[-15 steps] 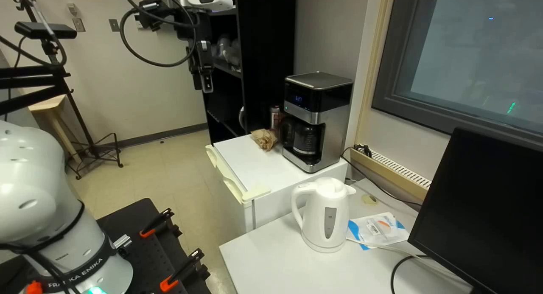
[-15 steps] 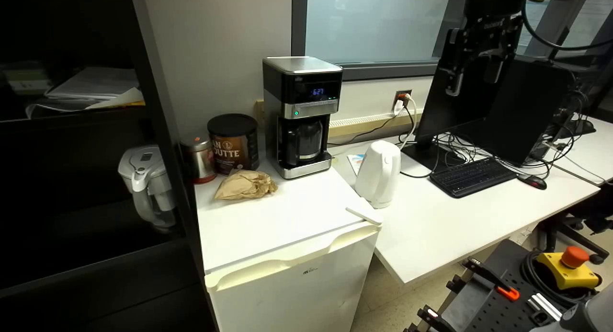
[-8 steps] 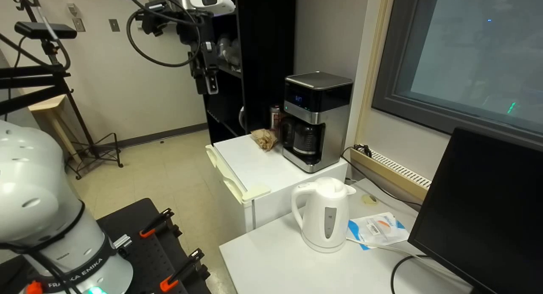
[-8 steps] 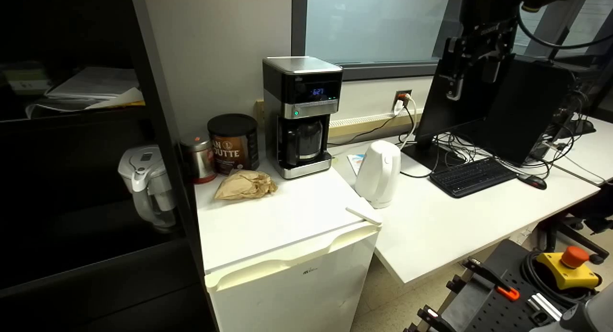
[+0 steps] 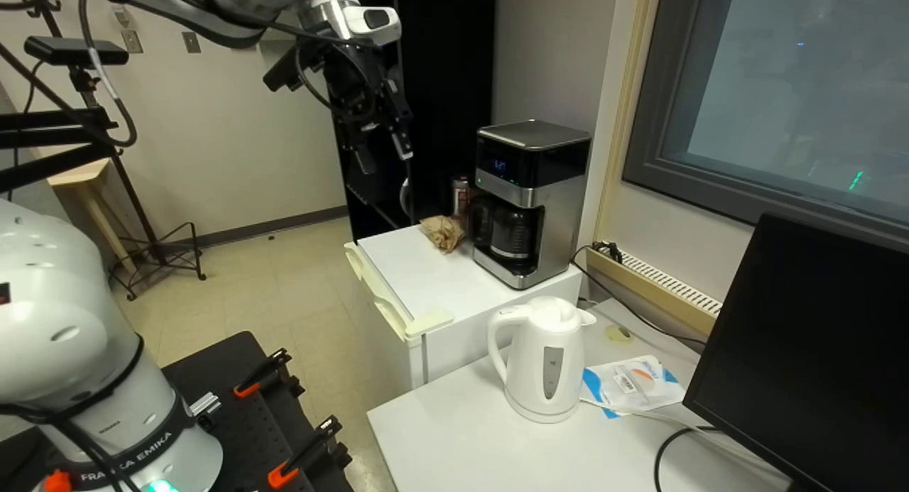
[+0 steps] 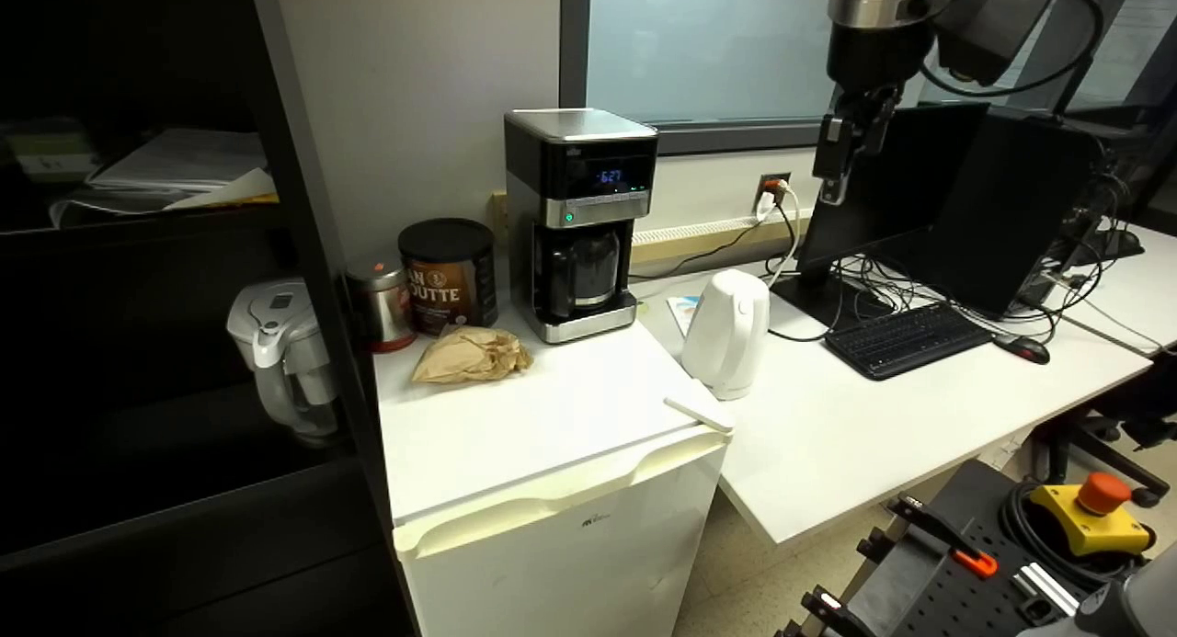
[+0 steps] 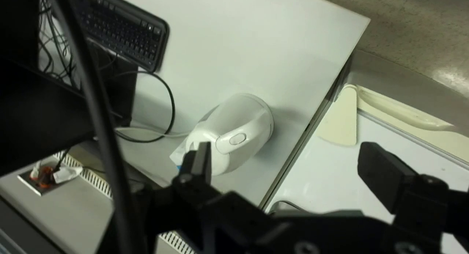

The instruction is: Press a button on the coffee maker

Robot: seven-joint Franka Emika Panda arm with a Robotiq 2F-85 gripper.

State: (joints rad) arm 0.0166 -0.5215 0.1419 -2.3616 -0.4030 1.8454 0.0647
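The coffee maker [image 5: 564,208] stands upright on the white fridge top. It also shows in an exterior view [image 6: 602,210], where its blue display [image 6: 610,176], a row of buttons on the silver band and a green-lit round button [image 6: 569,217] face out. The dark glass carafe [image 6: 595,265] sits inside. My gripper [image 5: 385,158] is open and empty, in the air well apart from the machine, at about the height of its band in that picture. It also shows in an exterior view [image 6: 853,170]. In the wrist view, my gripper [image 7: 289,157] has wide-apart fingers; a grey corner, perhaps the machine's base [image 7: 282,206], peeks out behind it.
A white kettle [image 6: 726,334] stands on the desk beside the fridge [image 6: 561,435]. A crumpled paper bag [image 6: 474,354], a coffee can [image 6: 451,283] and a steel canister [image 6: 382,306] are left of the machine. A black shelf [image 6: 313,205] and a monitor [image 5: 809,350] flank the area.
My gripper has moved right in an exterior view and left in an exterior view, turning and tilting. It stays open. The coffee maker and the other things have not moved.
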